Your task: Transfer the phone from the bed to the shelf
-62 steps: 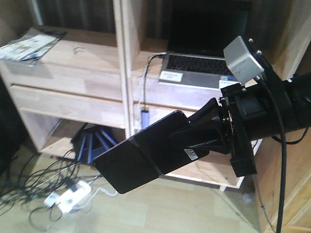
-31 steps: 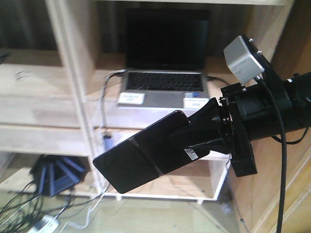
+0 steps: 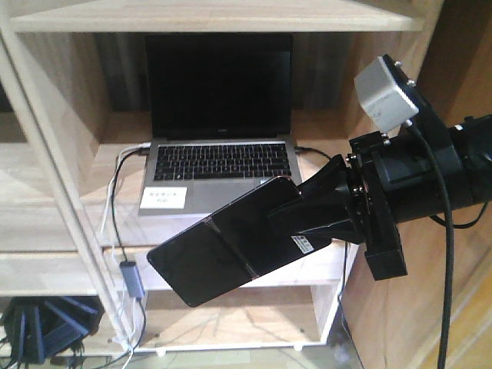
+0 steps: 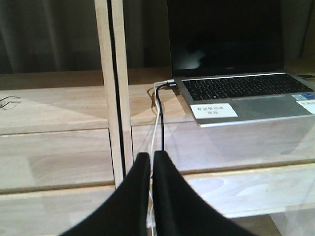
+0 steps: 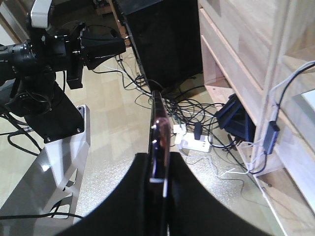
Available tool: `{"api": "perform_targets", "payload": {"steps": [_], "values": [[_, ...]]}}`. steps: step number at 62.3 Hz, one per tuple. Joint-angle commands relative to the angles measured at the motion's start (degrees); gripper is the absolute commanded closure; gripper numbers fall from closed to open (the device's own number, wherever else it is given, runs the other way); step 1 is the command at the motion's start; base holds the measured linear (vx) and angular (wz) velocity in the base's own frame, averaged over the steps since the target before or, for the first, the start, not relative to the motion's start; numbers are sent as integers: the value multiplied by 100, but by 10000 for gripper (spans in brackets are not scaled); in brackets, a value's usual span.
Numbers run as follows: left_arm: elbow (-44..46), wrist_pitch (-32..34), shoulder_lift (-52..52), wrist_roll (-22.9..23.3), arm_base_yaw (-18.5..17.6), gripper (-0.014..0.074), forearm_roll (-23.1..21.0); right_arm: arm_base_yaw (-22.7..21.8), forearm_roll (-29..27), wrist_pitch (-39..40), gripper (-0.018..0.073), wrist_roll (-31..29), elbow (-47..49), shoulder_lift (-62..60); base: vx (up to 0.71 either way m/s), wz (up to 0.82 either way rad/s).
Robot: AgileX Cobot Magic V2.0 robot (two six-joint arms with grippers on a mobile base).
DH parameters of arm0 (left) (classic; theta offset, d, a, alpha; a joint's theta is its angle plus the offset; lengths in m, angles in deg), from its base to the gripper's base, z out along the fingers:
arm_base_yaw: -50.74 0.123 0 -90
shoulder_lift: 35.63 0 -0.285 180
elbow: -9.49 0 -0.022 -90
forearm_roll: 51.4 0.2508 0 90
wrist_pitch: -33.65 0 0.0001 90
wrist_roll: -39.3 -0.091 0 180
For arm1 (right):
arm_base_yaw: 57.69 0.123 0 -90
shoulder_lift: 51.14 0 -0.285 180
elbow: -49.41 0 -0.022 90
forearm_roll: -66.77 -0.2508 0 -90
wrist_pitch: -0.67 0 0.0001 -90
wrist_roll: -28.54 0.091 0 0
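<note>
Facing the shelf (image 3: 46,200), the front view showed the phone (image 3: 223,250) held tilted in mid-air by the right gripper (image 3: 296,223), whose jaws were clamped on its upper end. The phone hid the front edge of the laptop (image 3: 219,161) behind it. Left wrist view: the left gripper (image 4: 151,160) had its jaws pressed together with nothing between them, and the laptop was cut off at the right. Right wrist view: the phone appeared edge-on between the jaws, its face hidden.

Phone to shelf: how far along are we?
Done: phone clamped in the right gripper, no bed in view. In hand: it hangs in front of the shelf, by the laptop compartment. To do: set it on a board, release. The left gripper is shut, empty.
</note>
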Motion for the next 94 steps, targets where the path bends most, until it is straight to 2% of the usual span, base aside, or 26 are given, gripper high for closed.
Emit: {"api": "perform_targets", "payload": {"steps": [1, 94], "values": [[-9, 409, -28, 22, 4, 596, -55, -12, -541, -396, 560, -35, 148, -180, 20, -4], [-9, 409, -28, 22, 4, 596, -55, -12, -541, -401, 560, -35, 148, -180, 13, 2]]}}
